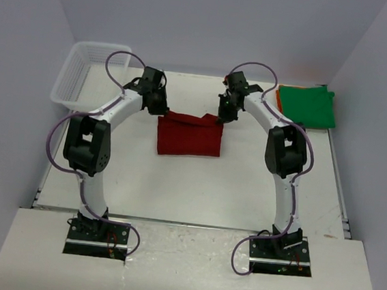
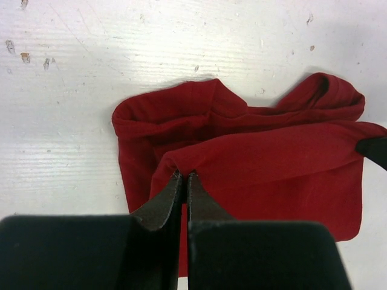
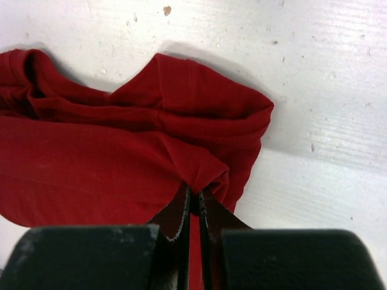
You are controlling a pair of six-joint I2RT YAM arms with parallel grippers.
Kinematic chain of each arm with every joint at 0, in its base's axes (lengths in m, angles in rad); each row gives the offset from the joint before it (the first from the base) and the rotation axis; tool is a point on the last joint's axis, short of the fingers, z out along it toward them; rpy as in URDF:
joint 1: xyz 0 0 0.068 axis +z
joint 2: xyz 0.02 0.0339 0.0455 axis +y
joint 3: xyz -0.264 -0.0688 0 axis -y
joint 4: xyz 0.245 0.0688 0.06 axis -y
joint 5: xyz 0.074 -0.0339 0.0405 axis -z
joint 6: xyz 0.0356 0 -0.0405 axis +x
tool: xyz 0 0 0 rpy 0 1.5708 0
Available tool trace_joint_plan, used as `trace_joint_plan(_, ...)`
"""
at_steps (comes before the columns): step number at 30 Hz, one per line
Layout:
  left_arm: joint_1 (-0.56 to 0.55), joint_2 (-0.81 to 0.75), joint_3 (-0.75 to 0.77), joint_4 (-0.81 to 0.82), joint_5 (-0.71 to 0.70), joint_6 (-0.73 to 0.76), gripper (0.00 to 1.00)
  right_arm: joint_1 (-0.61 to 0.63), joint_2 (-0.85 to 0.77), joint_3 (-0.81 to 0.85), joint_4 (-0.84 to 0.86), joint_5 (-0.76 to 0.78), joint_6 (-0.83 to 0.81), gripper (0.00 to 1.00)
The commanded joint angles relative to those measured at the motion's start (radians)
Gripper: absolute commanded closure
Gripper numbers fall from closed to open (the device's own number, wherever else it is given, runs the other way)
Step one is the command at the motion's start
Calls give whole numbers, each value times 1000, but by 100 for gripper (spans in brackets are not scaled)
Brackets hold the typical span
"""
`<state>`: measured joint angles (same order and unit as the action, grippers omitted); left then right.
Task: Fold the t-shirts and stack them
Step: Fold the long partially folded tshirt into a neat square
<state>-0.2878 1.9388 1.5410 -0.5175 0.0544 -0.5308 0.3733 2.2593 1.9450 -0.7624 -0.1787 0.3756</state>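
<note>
Pinching the upper edge of the dark red t-shirt (image 1: pixel 188 139), one at each end, the two hands fix the relation the next move turns on. The left hand (image 1: pixel 160 106) has its fingers pressed together on a fold at the shirt's upper left corner, and the right hand (image 1: pixel 224 114) grips the upper right corner the same way (both wrist views show cloth bunched between the tips). The shirt lies mid-bench (image 1: pixel 175 191), its long axis running left to right between the hands and its loose body spreading toward the bottom of the frame. A fold would likely mean drawing the held edge upward in the frame, both hands level. The green t-shirt (image 1: pixel 308 107) lies at upper right on an orange t-shirt (image 1: pixel 279 97), nearer the right hand.
</note>
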Motion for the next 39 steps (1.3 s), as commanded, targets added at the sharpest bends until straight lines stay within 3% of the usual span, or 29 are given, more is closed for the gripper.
trace_joint_plan(1,16,11,48,28,-18,8,100,-14,19,86,-49,-35,-38,100)
trace_joint_plan(8,16,49,70,30,-36,-8,100,-22,66,176,-84,-53,-79,100)
trace_joint_plan(11,16,31,71,46,-96,-15,100,-28,95,242,-83,-82,-109,83)
trace_joint_plan(12,13,22,85,53,-114,-11,100,-31,108,311,-84,-85,-113,69)
trace_joint_plan(15,0,-14,157,27,-209,26,85,-39,146,481,-118,-79,-130,46)
trace_joint_plan(16,-5,-23,175,17,-264,37,77,-43,146,508,-129,-84,-127,42)
trace_joint_plan(19,-22,-46,251,-55,-291,54,66,-54,94,513,-127,-84,-127,25)
trace_joint_plan(24,-56,-101,219,-75,-286,57,58,-56,-82,265,-80,-117,-109,21)
trace_joint_plan(26,-68,-110,196,-58,-231,54,59,-54,-118,185,-49,-136,-98,37)
trace_joint_plan(27,-83,-113,165,-37,-203,54,68,-54,-130,125,-42,-151,-83,59)
trace_joint_plan(28,-88,-107,151,-17,-135,52,78,-54,-151,96,-23,-172,-66,96)
trace_joint_plan(30,-103,-87,127,42,-59,46,100,-50,-173,10,15,-237,-40,100)
trace_joint_plan(31,-105,-55,128,63,58,45,100,-47,-188,-16,53,-313,-29,100)
trace_joint_plan(34,-113,0,119,151,221,35,100,-39,-205,-116,122,-413,18,100)
trace_joint_plan(39,-116,83,106,267,321,38,100,-34,-222,-285,273,-654,97,100)
